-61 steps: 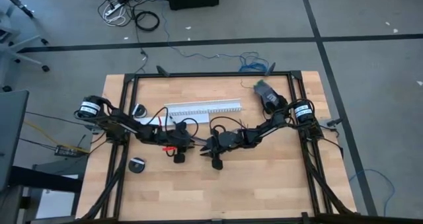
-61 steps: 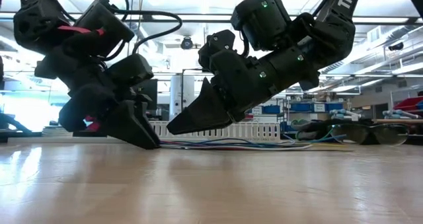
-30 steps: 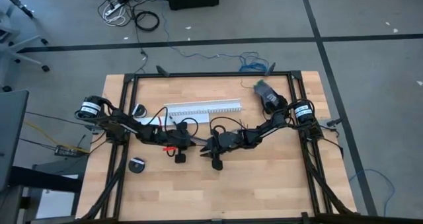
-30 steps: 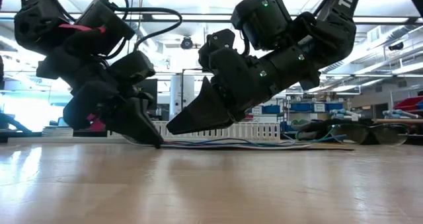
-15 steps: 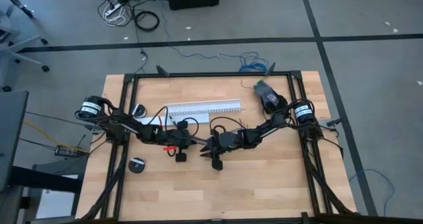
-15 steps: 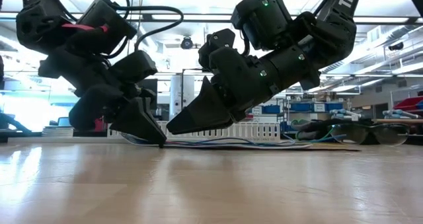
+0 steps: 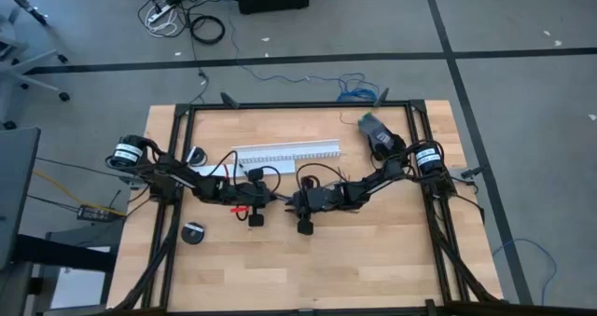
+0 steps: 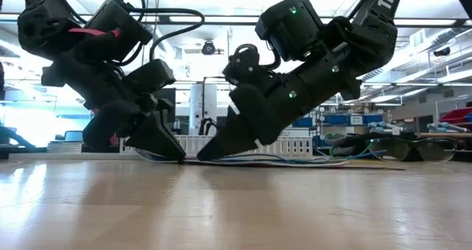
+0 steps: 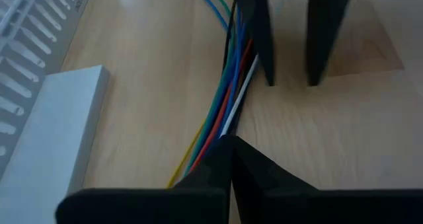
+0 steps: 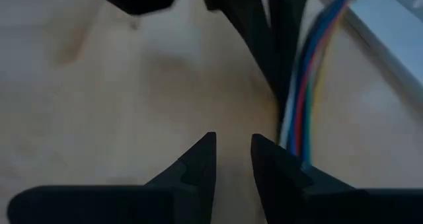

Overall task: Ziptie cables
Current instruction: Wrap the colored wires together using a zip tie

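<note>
Cables (image 9: 228,98) are lying flat on the wooden table (image 7: 373,260), a tight bunch of blue, green, red, white and yellow strands running along the boards just in front of the white slotted channel (image 7: 284,154), and both arms are down over them at mid-table. Left gripper (image 9: 228,139) is pressed tip-first to the wood right at the bundle, its two dark fingers squeezed together with no gap, and the strands run in under those tips; whether any of them is actually pinched there, I can't tell. From table height its fingertips (image 8: 177,157) touch down exactly where the wires begin, the wires trailing off flat toward the right arm. Right gripper (image 10: 232,139) comes in facing it, tilted steeply down, fingers a little apart with bare wood showing in the narrow slot between them, nothing caught inside; the coloured strands pass just beside one finger, not between the pair. In the level view its tips (image 8: 210,153) sit low at the wires, near the left arm's tips but apart from them. From above, the two grippers meet nose to nose below the channel, left (image 7: 270,200) and right (image 7: 291,202), with a small round black object (image 7: 194,233) sitting well off to the left side near the frame. There's a thin black strand that I can pick out among the wires
</note>
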